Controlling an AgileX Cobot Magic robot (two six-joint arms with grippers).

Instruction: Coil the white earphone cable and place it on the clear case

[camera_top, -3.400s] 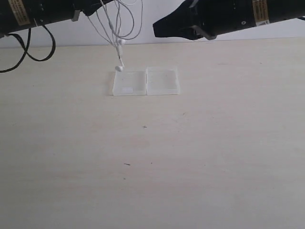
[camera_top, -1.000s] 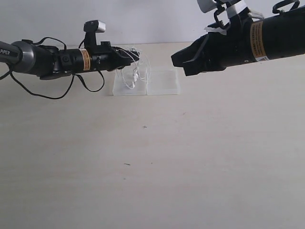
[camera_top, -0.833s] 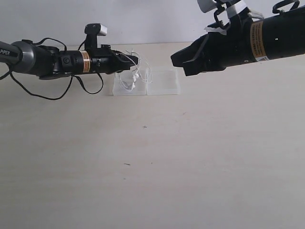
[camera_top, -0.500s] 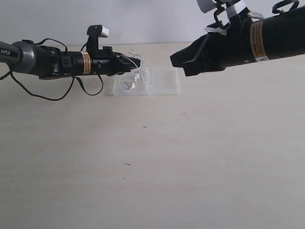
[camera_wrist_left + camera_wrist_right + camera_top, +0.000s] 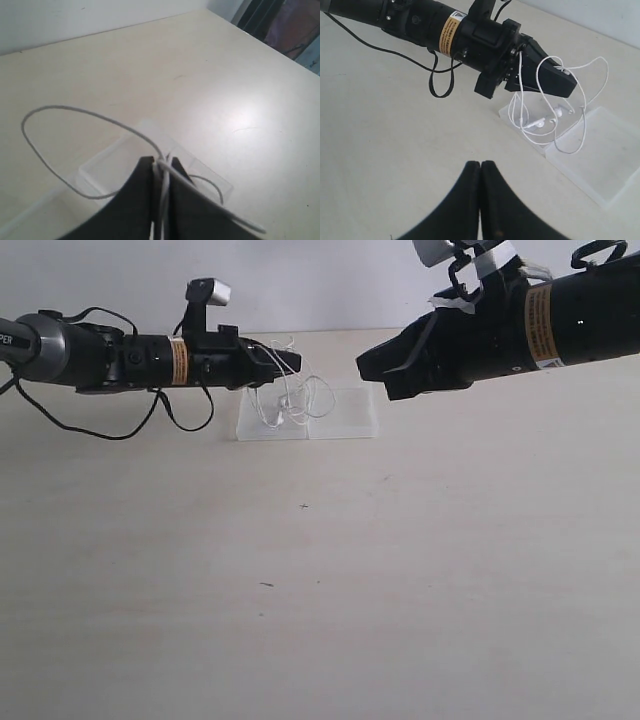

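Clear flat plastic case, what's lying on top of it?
On the clear plastic case, thin white earphone cable loops and earbuds rest on one half, strands rising into the shut left gripper. Anything beneath the loops is unclear.

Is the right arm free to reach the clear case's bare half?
Probably yes: the right pincer hovers near that half of the clear case, nothing between; one white earphone cable loop overhangs its edge.

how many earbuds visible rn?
2 earbuds: one, the other beside it, low on the earphone cable, over the clear case half beneath the left gripper. None seems hidden.
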